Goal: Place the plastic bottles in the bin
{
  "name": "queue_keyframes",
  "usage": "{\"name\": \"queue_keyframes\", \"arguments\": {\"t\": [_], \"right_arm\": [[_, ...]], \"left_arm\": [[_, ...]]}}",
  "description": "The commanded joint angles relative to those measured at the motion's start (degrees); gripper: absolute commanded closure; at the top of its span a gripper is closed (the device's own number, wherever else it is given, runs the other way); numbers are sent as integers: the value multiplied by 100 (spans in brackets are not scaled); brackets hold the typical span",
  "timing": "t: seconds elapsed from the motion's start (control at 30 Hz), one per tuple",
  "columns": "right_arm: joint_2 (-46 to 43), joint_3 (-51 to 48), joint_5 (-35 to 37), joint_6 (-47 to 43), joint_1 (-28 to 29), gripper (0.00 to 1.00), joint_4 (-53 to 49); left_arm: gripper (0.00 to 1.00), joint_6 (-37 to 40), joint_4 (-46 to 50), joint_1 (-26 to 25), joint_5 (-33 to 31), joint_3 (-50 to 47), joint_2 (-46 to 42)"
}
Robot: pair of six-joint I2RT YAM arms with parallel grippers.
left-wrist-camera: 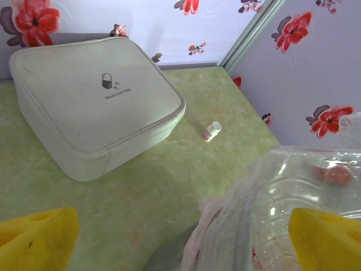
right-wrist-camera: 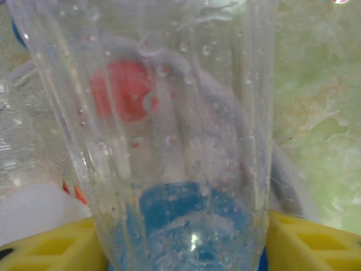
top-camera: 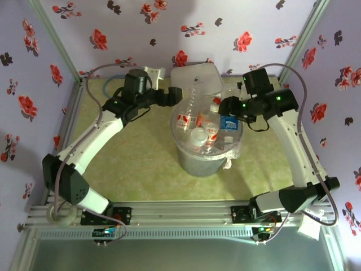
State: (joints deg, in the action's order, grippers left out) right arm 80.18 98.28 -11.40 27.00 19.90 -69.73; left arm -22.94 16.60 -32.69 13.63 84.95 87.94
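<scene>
Bin (top-camera: 197, 165) at surface centre, bottles (top-camera: 198, 129) inside. Left gripper (left-wrist-camera: 183, 240) spread wide, empty, at its rim. Right gripper (right-wrist-camera: 186, 243) straddles one clear bottle (right-wrist-camera: 169, 141); grip unclear.

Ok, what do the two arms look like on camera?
Left arm and right arm alike: white shells, black joints and wrist housings, small green lights near the wrists, a grey cable looping along each. Both grippers' fingers are yellow, blocky.

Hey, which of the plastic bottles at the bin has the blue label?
The clear plastic bottle with the blue label at the right edge of the round grey bin, between the right gripper fingers. The other bottles' labels there are red and white.
</scene>
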Motion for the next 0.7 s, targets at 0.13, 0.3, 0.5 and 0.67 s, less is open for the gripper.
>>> {"name": "queue_keyframes", "arguments": {"t": [0.13, 0.3, 0.5, 0.67], "right_arm": [[41, 165, 36, -345, 76, 17, -386], [-91, 893, 647, -620, -24, 6, -803], [-39, 1085, 958, -714, -136, 10, -806], [181, 1168, 1130, -836, -138, 23, -371]], "left_arm": [[4, 244, 17, -211, -178, 462, 423], [4, 315, 101, -230, -298, 437, 368], [3, 352, 115, -195, -502, 188, 89], [3, 321, 117, -134, -510, -23, -107]]}}
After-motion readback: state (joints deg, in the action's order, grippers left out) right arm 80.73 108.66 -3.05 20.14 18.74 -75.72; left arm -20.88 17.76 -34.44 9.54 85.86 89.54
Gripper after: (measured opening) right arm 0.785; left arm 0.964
